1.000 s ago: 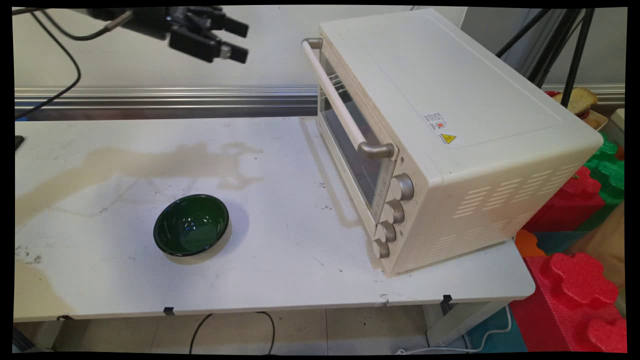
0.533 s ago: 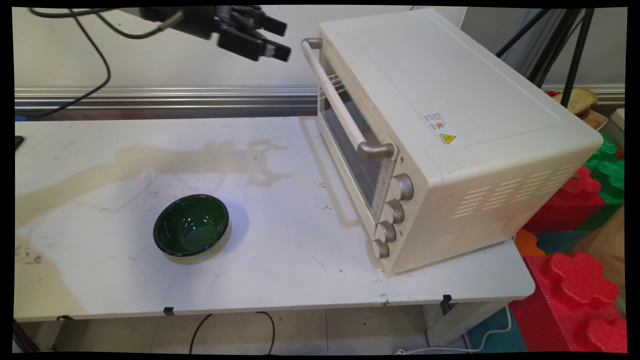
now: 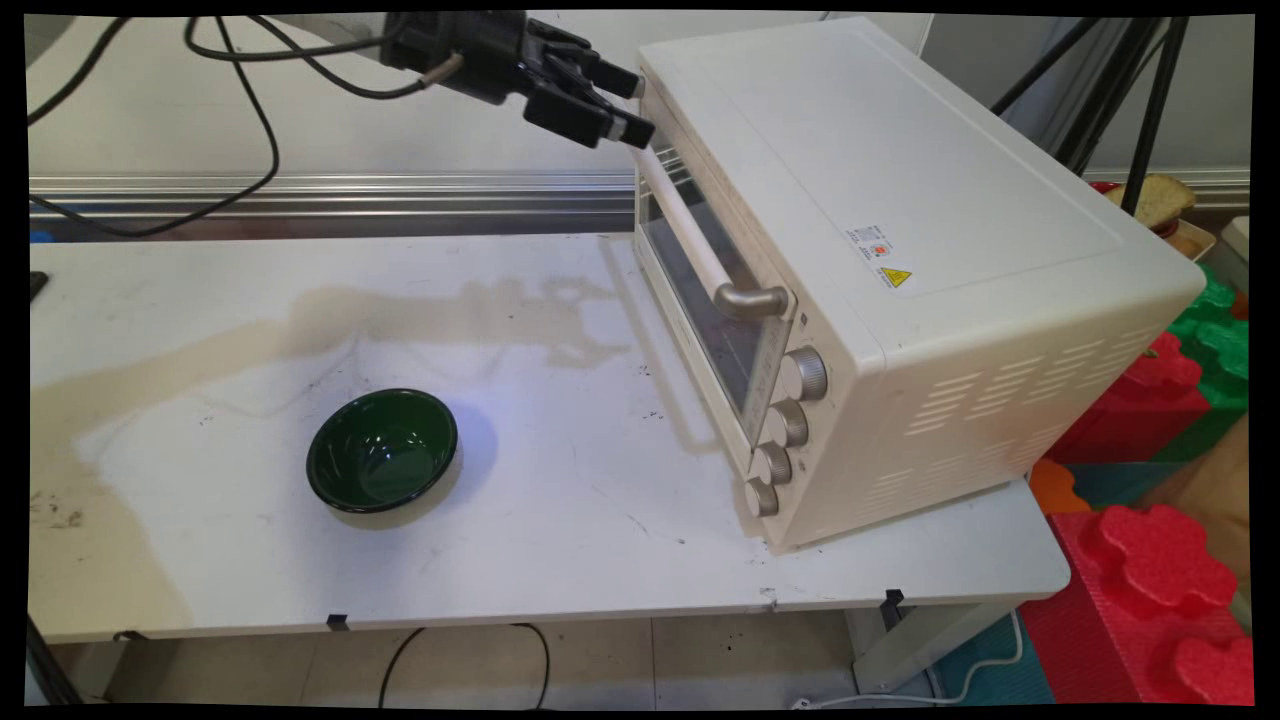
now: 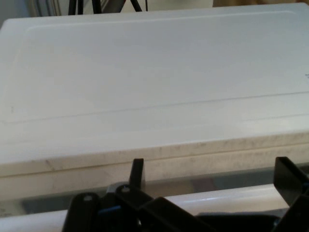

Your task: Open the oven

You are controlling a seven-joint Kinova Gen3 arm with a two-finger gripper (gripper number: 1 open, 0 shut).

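Gripper at the oven door handle

The gripper (image 3: pixel 632 108) is spread wide, its 2 fingers (image 4: pixel 136 173) around the handle (image 3: pixel 690 232) of the cream toaster oven (image 3: pixel 900 270). A green bowl (image 3: pixel 381 450) sits well apart.

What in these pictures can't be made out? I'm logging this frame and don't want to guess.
- Main view: the far end of the oven handle is covered by the tool; contact can't be told.
- Hand view: the handle is cut off by the bottom edge and the tool's linkage.
- Main view: inside the oven, glare on the door glass hides the contents.
- Main view: the top sticker is too small to read.
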